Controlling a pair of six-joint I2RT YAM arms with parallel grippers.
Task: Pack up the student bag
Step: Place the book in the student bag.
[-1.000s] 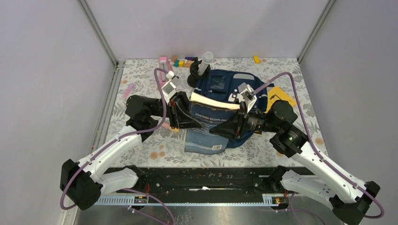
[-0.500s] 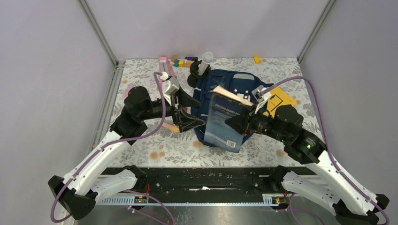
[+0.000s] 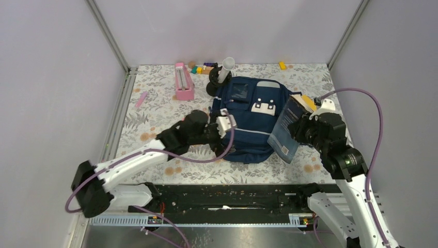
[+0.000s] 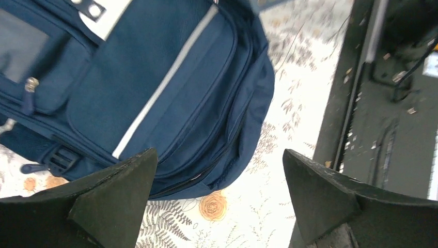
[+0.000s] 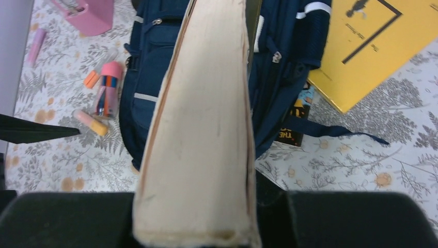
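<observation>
Since a second ago, the blue book [image 3: 285,132] has been carried off the student bag [image 3: 248,116] to its 3 o'clock side, clamped by the right gripper [image 3: 300,129]; the left gripper [image 4: 218,152] is spread wide, empty. Most markers at the bag's 9 o'clock are shown only by the right wrist view, covered from above by the left arm [image 3: 155,152]. The bag is laid flat mid-table, front up, a yellow book [image 5: 372,41] at 2 o'clock.

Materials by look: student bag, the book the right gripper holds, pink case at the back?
Student bag: woven synthetic fabric, matte; fine weave and stitched seams show in the left wrist view. Book: paper, yellowed page block; printed cover, likely card. Pink case: probably moulded plastic; rigid straight edges, uniform colour.
</observation>
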